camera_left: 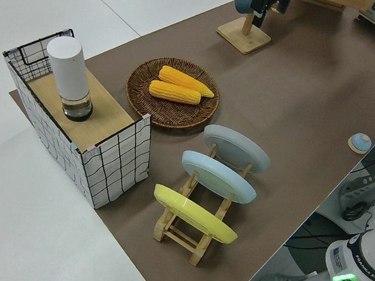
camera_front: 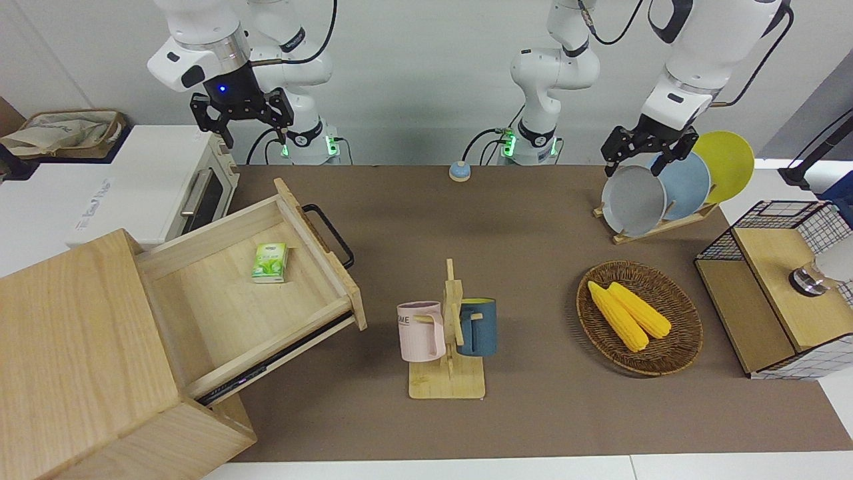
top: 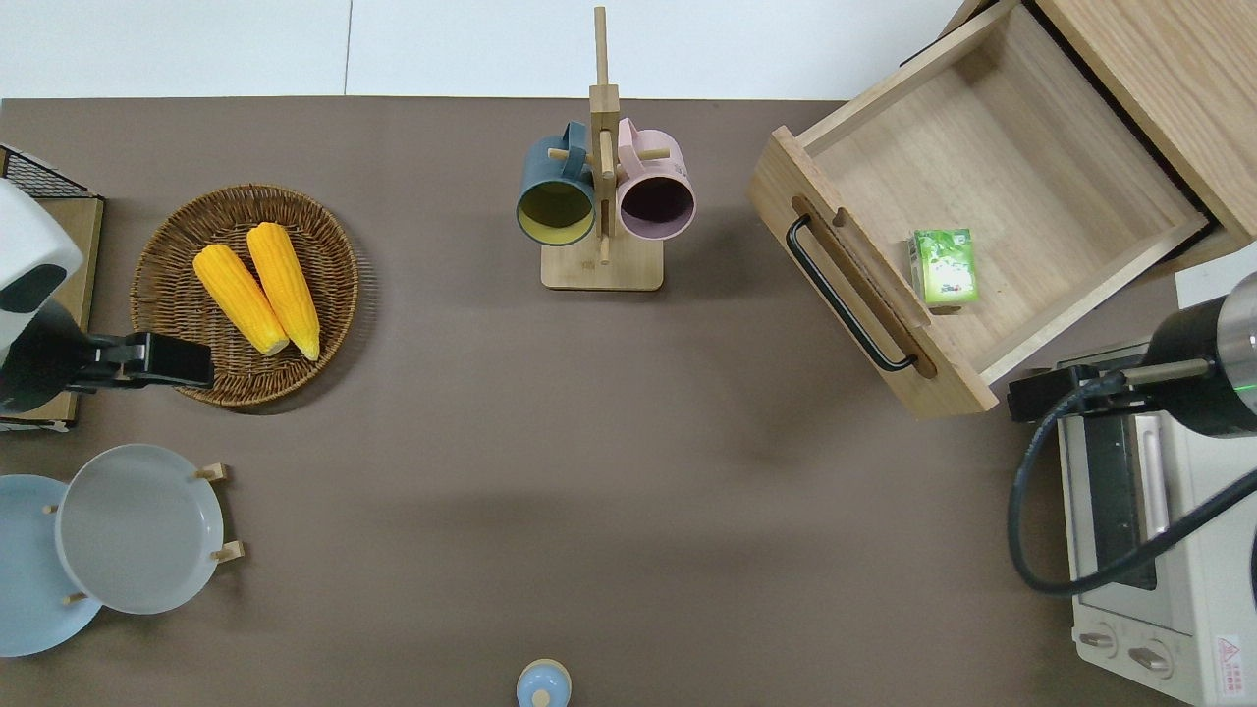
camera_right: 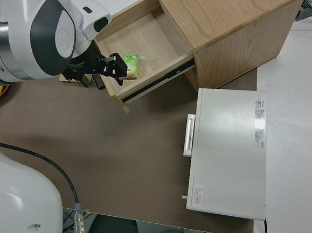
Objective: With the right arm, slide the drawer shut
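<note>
A pale wooden drawer (camera_front: 266, 293) stands pulled well out of its big wooden cabinet (camera_front: 86, 360) at the right arm's end of the table (camera_front: 520, 413). Its front panel carries a black bar handle (top: 843, 295), which faces the open middle of the table. The drawer is set at a slant to the table edges, so the handle's long axis runs diagonally. A small green carton (top: 944, 265) lies inside the drawer, near the front panel.

The right arm's tool (camera_front: 241, 120) is up in the air with its fingers spread apart, holding nothing. In the overhead view it sits over the white toaster oven (top: 1149, 550) and the corner of the drawer nearest the robots. The handle lies from there toward the table's middle and farther from the robots.

To close the drawer, the tool would probably need to come round to the outer face of the front panel and push diagonally, square to the handle, toward the cabinet. The right arm is by far the closer one. The left arm is parked at the opposite end of the table, and its tool (camera_front: 645, 150) points down with its fingers open.

Nothing touches the drawer yet.
</note>
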You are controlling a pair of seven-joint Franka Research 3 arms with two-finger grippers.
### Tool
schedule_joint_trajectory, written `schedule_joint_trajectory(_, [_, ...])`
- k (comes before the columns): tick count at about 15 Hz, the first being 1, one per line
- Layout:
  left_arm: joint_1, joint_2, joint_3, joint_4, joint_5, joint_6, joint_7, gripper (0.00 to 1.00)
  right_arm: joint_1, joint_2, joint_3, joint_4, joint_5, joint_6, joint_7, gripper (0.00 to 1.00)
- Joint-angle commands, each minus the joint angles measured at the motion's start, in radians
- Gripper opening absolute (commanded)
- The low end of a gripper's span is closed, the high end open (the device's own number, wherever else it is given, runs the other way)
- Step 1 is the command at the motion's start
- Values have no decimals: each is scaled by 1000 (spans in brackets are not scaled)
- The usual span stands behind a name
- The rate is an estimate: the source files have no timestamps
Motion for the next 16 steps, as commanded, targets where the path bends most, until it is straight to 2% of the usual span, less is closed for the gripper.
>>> schedule_joint_trajectory(1, [-2,-8,3,2,13,-13,1,998,3,4,-16,17,-3,-14,-14,985])
schedule_joint_trajectory(11, [-2,-8,3,2,13,-14,1,998,2,2,-15,23,-3,-15,-12,985])
schedule_joint_trajectory(13, [-2,-8,3,2,13,-13,1,995,-1,4,2,23,-8,-9,-8,985])
schedule_joint_trajectory(16, [-2,-8,3,2,13,-13,1,998,5,-1,-11,18,-11,-10,5,985])
